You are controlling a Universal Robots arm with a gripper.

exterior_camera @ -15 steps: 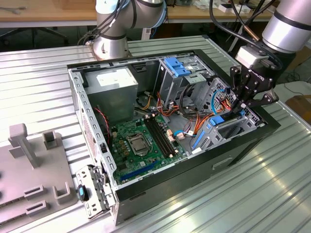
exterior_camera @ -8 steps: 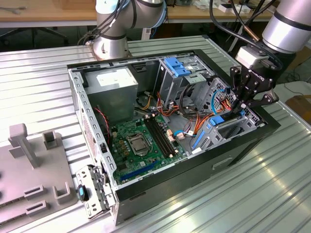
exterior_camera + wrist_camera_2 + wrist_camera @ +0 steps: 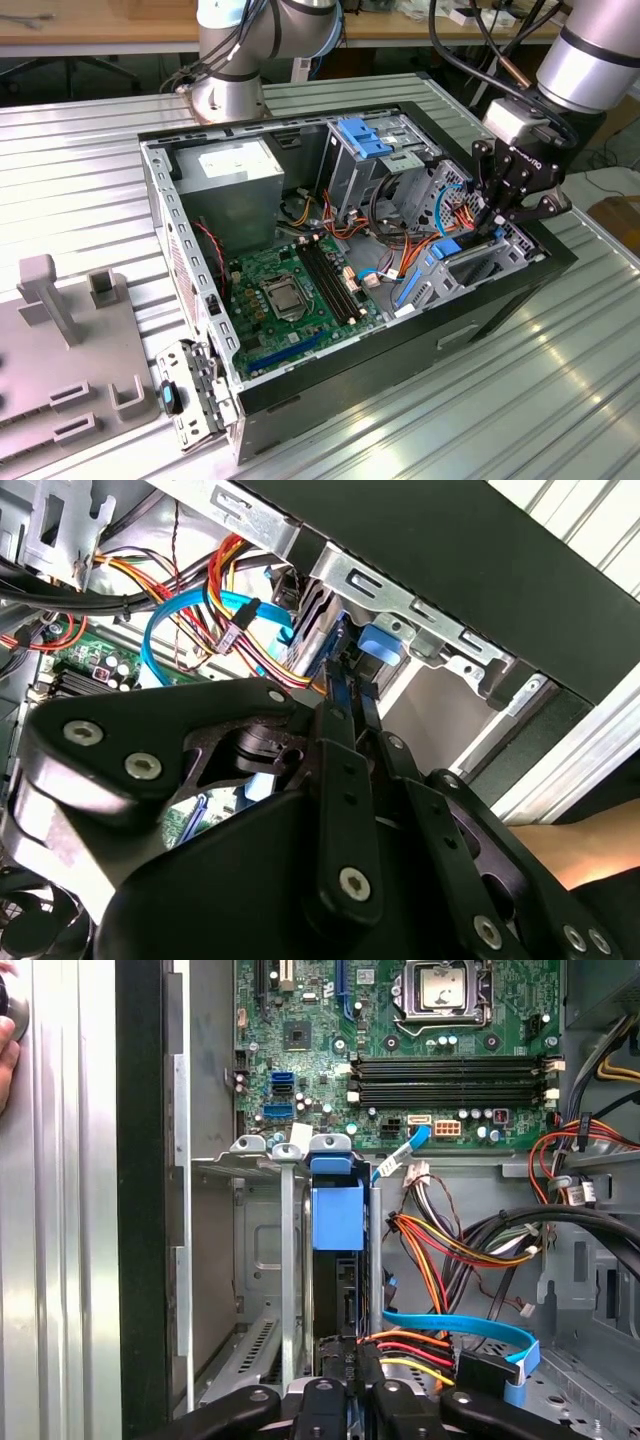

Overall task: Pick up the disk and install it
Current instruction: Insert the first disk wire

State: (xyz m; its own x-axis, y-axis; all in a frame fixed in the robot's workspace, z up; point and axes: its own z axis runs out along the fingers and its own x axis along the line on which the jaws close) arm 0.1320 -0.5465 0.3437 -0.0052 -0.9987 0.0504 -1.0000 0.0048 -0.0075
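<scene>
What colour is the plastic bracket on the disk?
Blue. The bracket on the disk shows best in the first wrist view.

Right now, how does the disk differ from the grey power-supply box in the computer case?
The disk stands on edge in the drive bay, clamped by the end effector; the power-supply box lies flat in a corner, untouched. The disk is a thin slab with a blue bracket; the power-supply box is bulky, plain grey with a white label. Both sit inside the case.
</scene>
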